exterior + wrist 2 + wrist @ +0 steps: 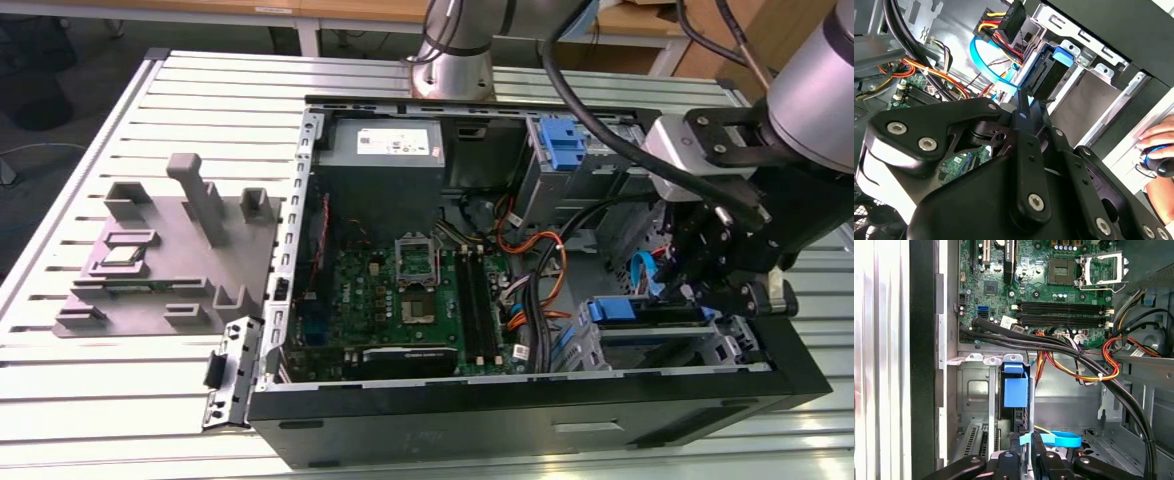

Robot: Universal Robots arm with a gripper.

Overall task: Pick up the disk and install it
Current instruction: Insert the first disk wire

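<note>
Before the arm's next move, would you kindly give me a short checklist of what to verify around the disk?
1. Disk standing in the bay slot: ok.
2. Disk fully seated: cannot tell.
3. Claw lined up with the disk's edge: ok.
4. Blue cable away from the claw: not ok, it lies right beside it.
5. Person's hand away from the case: not ok, it is close beside it.

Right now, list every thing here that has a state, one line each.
computer case: side open, lying on the table.
disk: upright in the drive cage, blue rail showing.
CPU socket: empty, its frame open.
gripper: at the disk's edge; grip unclear.
</note>
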